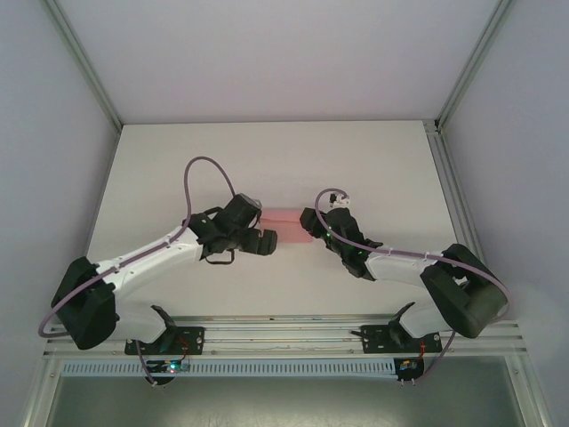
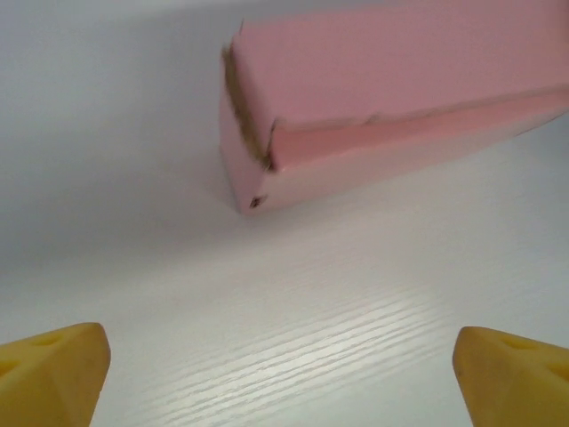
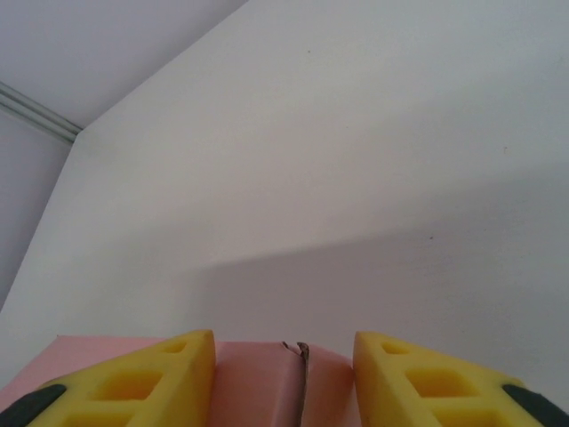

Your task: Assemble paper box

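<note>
1. Right gripper (image 3: 284, 378): we see it closing on the paper box (image 3: 267, 391). Pink card shows in the gap, not yet pinched by both fingers (image 3: 169, 374).
2. Left gripper (image 2: 280, 365): spread wide, nothing between the fingers (image 2: 53, 369). The box's (image 2: 391, 98) end sits ahead of it, off toward its right finger, apart from both.
3. From above, the box (image 1: 286, 216) lies on the table between the left gripper (image 1: 267, 240) and the right gripper (image 1: 311, 222).
4. Surface: white matte table (image 2: 311, 311), with faint wood grain just ahead of the left fingers. Past the right gripper it runs on (image 3: 356, 178) to the back wall (image 3: 89, 44).
5. Room: pale grey wall panels (image 1: 267, 53) on three sides, metal rails in the corners, and a slotted rail (image 1: 284, 334) behind the arm bases.
6. Materials:
   - Box: thin matte pink card, long rectangular form. There is a raw brownish edge where the end flaps meet, and a seam down the end at the right gripper.
   - Fingers: yellow wedges with moulded holes.
   - Arms: white and black, with purple cables (image 1: 209, 165).
</note>
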{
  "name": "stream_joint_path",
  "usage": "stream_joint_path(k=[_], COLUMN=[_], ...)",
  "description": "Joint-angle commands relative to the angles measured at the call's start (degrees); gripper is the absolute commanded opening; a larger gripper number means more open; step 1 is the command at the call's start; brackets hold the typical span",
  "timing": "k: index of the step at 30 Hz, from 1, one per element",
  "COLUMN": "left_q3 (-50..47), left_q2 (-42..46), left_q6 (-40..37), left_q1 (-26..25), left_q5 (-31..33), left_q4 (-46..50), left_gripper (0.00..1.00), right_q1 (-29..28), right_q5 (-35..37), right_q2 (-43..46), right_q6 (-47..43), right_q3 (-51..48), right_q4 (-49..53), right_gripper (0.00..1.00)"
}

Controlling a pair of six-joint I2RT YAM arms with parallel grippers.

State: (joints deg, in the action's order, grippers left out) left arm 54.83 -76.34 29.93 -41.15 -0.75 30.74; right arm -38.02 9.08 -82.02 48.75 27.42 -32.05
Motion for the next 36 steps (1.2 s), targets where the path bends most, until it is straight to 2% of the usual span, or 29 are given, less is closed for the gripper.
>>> stream_joint_path(k=[1,6,9,11,14,16,17,20,23,26,28,31,34,36], left_q3=[2.34,-0.34,-2.03,-2.51,-4.46,-6.9,-7.84,-11.43,-17.13,-21.2,-23.41,-24.95,-27.07,-26.35], left_q2=[2.58,-0.11,-3.35,-5.94,-9.15,-11.23,-12.12,-14.35,-16.83,-18.05,-18.12,-18.52,-19.49,-20.35], left_q6=[2.55,10.41,12.27,12.32,12.8,13.73,14.13,16.08,18.9,19.29,19.26,18.28,18.33,17.72], left_q1=[2.86,12.65,14.29,14.64,14.99,15.46,15.66,16.19,16.2,16.27,16.19,16.14,16.07,16.06], left_q5=[-2.16,-13.82,-18.15,-20.09,-22.15,-24.3,-25.2,-26.3,-28.63,-30.97,-31.35,-31.23,-30.94,-30.82], left_q4=[0.55,-13.6,-20.24,-21.62,-24.17,-27.32,-28.2,-32.38,-41.95,-48.71,-52.08,-53.69,-57.97,-57.51], left_gripper=[1.0,1.0,1.0,0.96,0.82,0.63,0.56,0.42,0.32,0.17,0.0,0.0,0.0,0.0], right_q1=[-0.28,-1.17,-1.4,-1.53,-1.62,-1.49,-1.32,-0.91,-0.76,-0.33,0.22,0.9,1.75,2.93], right_q5=[-0.73,-0.16,0.12,0.33,0.4,0.49,0.36,0.52,0.29,-0.25,-2.21,-6.38,-9.7,-12.82], right_q2=[-4.27,-3.5,-3.25,-3.07,-3.1,-3.37,-3.54,-3.27,-2.92,-3.05,-3.69,-7.24,-13.0,-17.07], right_q6=[-0.3,-1.61,-2.08,-2.08,-2.25,-2.48,-2.73,-3.22,-3.96,-4.46,-5.13,-7.14,-8.8,-9.16], right_q3=[-4.08,-3.68,-3.19,-3.24,-3.42,-3.51,-3.51,-3.85,-4.95,-6.81,-8.75,-12.48,-15.35,-15.91], right_q4=[17.35,17.45,17.92,17.9,17.83,17.92,18.23,18.6,17.03,15.01,10.79,-0.14,-12.39,-18.41], right_gripper=[0.39,0.35,0.34,0.33,0.31,0.3,0.3,0.29,0.29,0.25,0.24,0.23,0.14,0.08])
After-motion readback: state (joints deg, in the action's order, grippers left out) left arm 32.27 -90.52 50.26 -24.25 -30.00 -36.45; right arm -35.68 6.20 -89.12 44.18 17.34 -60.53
